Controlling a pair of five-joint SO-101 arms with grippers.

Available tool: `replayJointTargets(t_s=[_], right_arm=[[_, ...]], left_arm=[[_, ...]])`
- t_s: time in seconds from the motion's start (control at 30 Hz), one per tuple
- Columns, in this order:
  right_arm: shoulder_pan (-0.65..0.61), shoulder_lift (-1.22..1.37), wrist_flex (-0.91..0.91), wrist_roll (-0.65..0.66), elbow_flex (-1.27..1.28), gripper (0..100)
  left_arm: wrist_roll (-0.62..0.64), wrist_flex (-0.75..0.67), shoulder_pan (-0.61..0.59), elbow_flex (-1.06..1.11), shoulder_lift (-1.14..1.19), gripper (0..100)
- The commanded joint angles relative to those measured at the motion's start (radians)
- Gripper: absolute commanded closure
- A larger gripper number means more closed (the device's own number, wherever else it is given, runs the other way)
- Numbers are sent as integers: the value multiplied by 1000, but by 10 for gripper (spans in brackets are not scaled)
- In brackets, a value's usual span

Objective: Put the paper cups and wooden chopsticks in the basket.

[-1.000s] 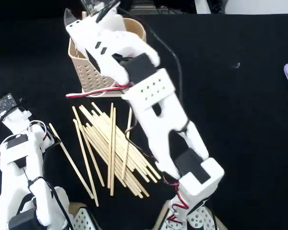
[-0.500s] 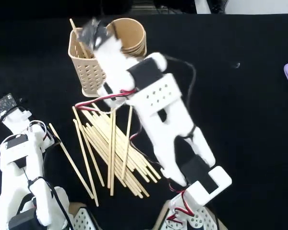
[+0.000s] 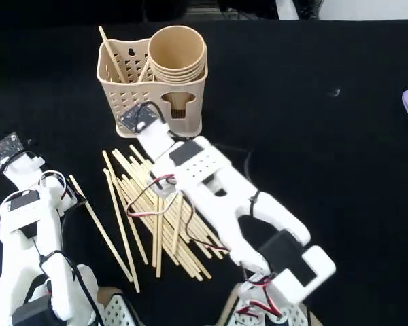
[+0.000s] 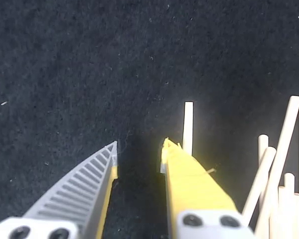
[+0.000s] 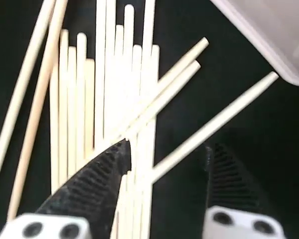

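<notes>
Right hand point(image 5: 167, 154) apart over loose chopsticks point(image 5: 109, 89); left hand point(image 4: 139, 149) apart, empty.
Paper cups point(image 3: 179, 51) stacked in basket point(image 3: 126, 102); one chopstick point(image 3: 109, 46) leans inside, possibly two; rest lie on surface point(image 3: 326, 170).

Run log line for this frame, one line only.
right end effector: open, over chopstick pile | left end effector: open, beside stray chopstick | basket: paper cups inside, loaded chopsticks too
</notes>
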Motion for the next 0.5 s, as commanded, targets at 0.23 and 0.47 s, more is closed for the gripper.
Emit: replayJointTargets(t_s=[0.23, 0.47], right_arm=[[-74, 102, -160, -78, 10, 747], [-69, 162, -126, -127, -8, 747]], left_arm=[[-3, -15, 7, -18, -31, 855], [-3, -15, 8, -18, -31, 855]])
